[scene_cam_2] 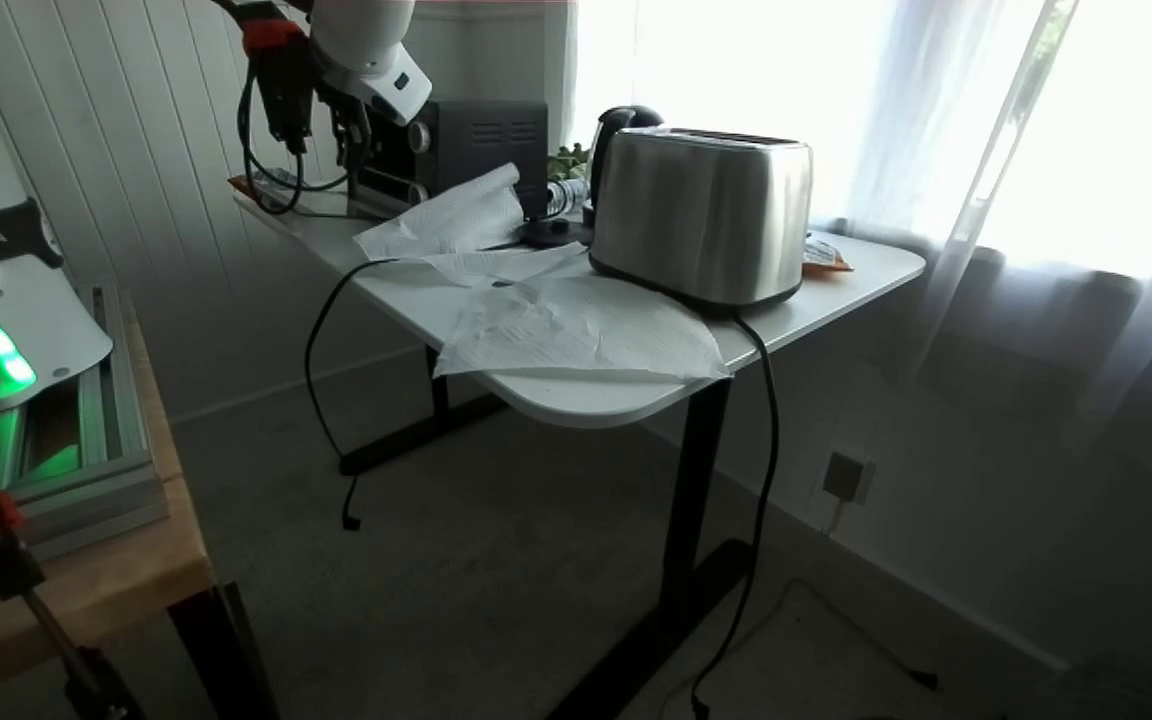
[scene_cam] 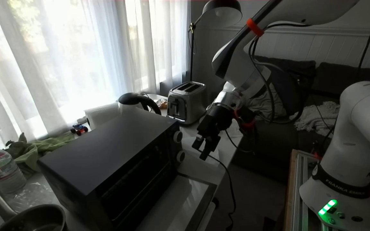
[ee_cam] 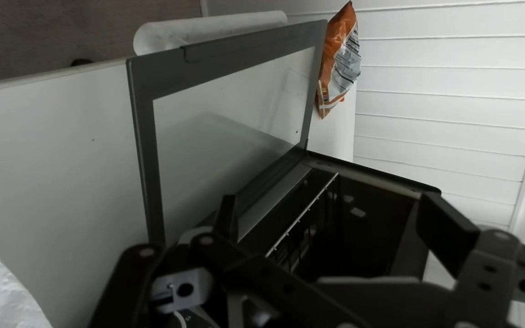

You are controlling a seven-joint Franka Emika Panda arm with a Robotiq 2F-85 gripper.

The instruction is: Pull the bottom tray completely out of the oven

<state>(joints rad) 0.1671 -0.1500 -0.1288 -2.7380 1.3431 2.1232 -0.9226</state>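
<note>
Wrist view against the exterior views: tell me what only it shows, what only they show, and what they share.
Only the wrist view clearly shows a barred metal rack inside the oven, and the print on an orange bag.

Only the exterior views show the silver toaster, the black-handled kettle, the sheer curtains and the robot's base; each appears in both.

All share the oven, the white table and the gripper. The open glass door shows in the wrist view and in an exterior view.
</note>
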